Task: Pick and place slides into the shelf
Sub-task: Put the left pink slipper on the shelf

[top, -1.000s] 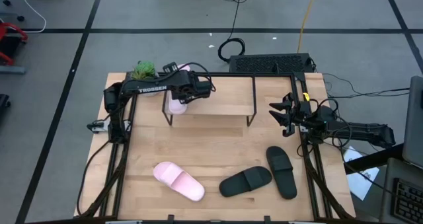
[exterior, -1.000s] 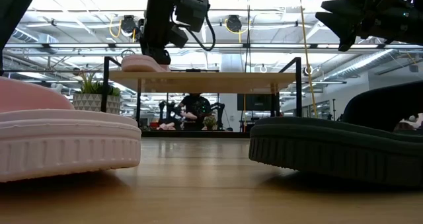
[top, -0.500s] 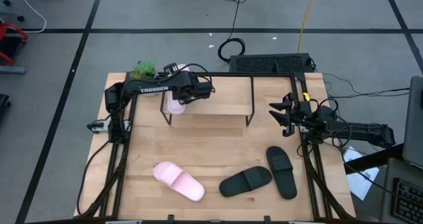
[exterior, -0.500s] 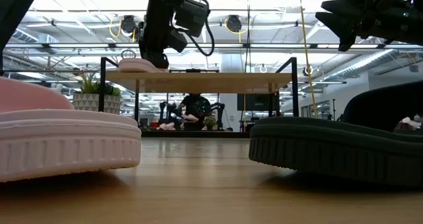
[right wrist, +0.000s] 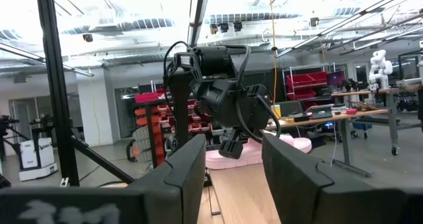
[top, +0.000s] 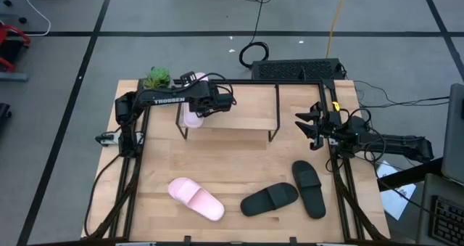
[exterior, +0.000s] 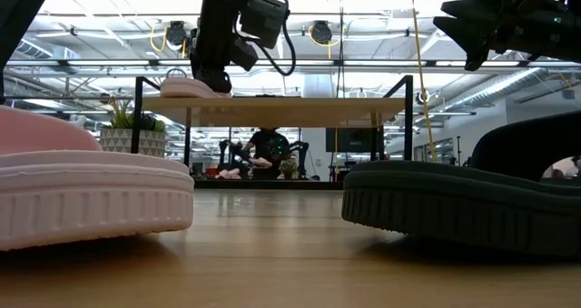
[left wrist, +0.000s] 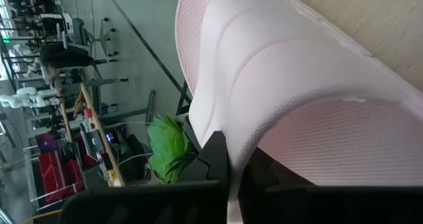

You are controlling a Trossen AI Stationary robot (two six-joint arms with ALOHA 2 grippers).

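One pale pink slide (top: pixel 192 119) lies on the left end of the shelf (top: pixel 239 108), a light wooden top on thin black legs. My left gripper (top: pixel 197 104) is shut on this slide; in the low view the slide (exterior: pixel 186 88) rests with its sole on the shelf top (exterior: pixel 290 108). The second pink slide (top: pixel 196 199) and two black slides (top: pixel 270 199) (top: pixel 308 189) lie on the table near its front edge. My right gripper (top: pixel 308 124) waits open, raised at the table's right edge. My left gripper pinches the pink slide's wide strap (left wrist: pixel 228 128) between its two fingers (left wrist: pixel 215 151), one inside the strap's arch and one outside. The fingers slant down from the table's left side. The slide's sole lies on the shelf top.
A small green plant (top: pixel 157 77) stands just behind the shelf's left end. A black flat device (top: pixel 297 70) lies beyond the table's far edge. Bare tabletop (top: pixel 239 159) lies between the shelf and the three slides in front.
My left gripper, still shut on the pink slide, has eased slightly down and toward the shelf's front edge. The slide has settled lower and flatter on the shelf top.
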